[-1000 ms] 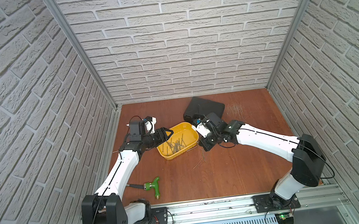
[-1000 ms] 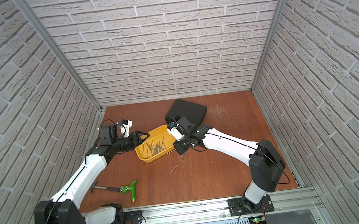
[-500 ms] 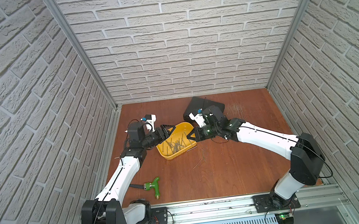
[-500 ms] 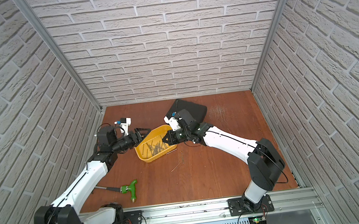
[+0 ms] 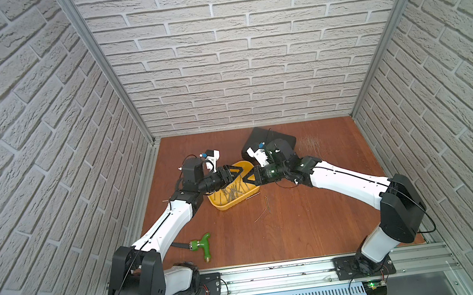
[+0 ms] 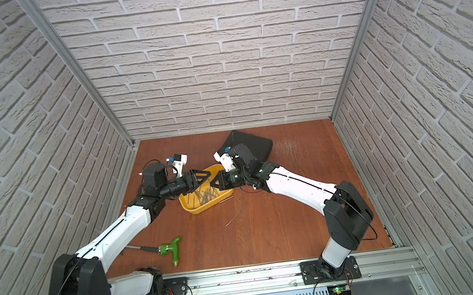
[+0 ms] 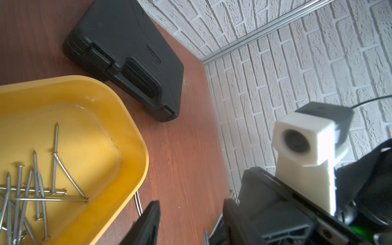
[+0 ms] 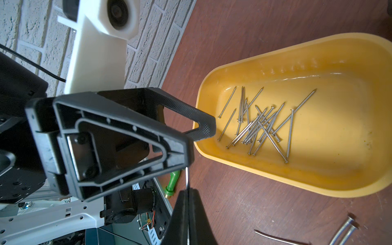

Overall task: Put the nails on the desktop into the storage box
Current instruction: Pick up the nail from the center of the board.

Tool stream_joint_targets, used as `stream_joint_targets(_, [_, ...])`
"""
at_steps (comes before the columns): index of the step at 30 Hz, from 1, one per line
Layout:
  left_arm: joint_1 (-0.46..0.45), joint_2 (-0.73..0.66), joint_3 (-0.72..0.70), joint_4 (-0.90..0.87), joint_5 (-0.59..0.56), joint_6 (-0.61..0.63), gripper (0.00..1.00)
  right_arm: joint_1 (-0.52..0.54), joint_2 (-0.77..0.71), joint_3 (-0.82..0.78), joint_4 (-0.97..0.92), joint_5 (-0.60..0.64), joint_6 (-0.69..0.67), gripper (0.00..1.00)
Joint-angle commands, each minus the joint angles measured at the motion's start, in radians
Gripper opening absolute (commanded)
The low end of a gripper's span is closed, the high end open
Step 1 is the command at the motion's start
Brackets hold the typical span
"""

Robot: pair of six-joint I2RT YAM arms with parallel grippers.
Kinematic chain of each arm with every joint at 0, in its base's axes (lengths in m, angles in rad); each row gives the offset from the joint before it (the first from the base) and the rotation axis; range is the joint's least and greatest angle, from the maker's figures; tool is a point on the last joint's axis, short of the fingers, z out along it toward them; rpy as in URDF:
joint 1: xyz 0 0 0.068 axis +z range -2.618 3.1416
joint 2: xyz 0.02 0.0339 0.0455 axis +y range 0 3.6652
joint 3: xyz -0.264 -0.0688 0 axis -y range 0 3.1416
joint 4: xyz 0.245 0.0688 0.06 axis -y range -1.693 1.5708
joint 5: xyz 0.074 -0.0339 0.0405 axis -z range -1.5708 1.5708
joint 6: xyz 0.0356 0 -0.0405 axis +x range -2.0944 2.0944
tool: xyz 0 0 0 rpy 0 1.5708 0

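The yellow storage box [image 5: 227, 206] [image 6: 203, 210] sits mid-desktop [image 5: 301, 223] with several nails [image 5: 231, 190] [image 8: 258, 127] [image 7: 31, 191] piled inside. Above the box, my right gripper [image 5: 247, 179] [image 8: 187, 191] is shut on one thin nail [image 8: 186, 178] that sticks out past its tips. My left gripper [image 5: 238, 175] [image 7: 191, 212] faces it tip to tip, open, with its fingers [image 8: 182, 148] just beside that nail. Loose nails [image 5: 268, 207] [image 8: 343, 231] lie on the desktop in front of the box, and two more [image 7: 137, 203] rest against its side.
A black moulded case [image 5: 274, 140] [image 7: 127, 53] lies just behind the box, under my right wrist. A green-handled tool [image 5: 203, 245] lies near the front left by my left arm. Brick walls close in the sides and back.
My right gripper has risen a little higher from beside the box and swung over it with the nail. My left gripper has moved in to meet it, and its jaws have narrowed.
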Motion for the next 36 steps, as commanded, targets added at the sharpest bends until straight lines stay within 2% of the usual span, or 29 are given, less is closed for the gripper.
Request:
stream_joint_targets(1, [-0.008, 0.011, 0.03, 0.058, 0.0, -0.008, 0.48, 0.008, 0.008, 0.011, 0.052, -0.016, 0.011, 0.02])
stream_joint_targets(13, [-0.016, 0.037, 0.041, 0.056, 0.013, -0.019, 0.39, 0.013, 0.009, 0.013, 0.072, -0.012, 0.013, 0.02])
stream_joint_targets(22, [-0.018, 0.036, 0.04, 0.063, 0.018, -0.034, 0.16, 0.017, 0.022, 0.024, 0.056, -0.005, 0.004, 0.02])
stream_joint_targets(26, [-0.018, 0.044, 0.04, 0.066, 0.034, -0.039, 0.0, 0.019, 0.028, 0.03, 0.043, 0.009, -0.007, 0.02])
stream_joint_targets(28, [-0.017, 0.046, 0.042, 0.052, 0.037, -0.035, 0.0, 0.019, 0.028, 0.034, 0.028, 0.027, -0.012, 0.03])
stream_joint_targets(30, [-0.016, 0.046, 0.047, 0.031, 0.036, -0.023, 0.0, 0.019, 0.028, 0.042, 0.002, 0.052, -0.024, 0.14])
stream_joint_targets(34, [-0.005, 0.047, 0.071, -0.083, 0.008, 0.04, 0.0, 0.02, -0.006, 0.061, -0.08, 0.153, -0.085, 0.5])
stream_joint_targets(36, [0.009, 0.052, 0.092, -0.154, -0.017, 0.088, 0.0, 0.022, -0.044, 0.049, -0.1, 0.211, -0.141, 0.61])
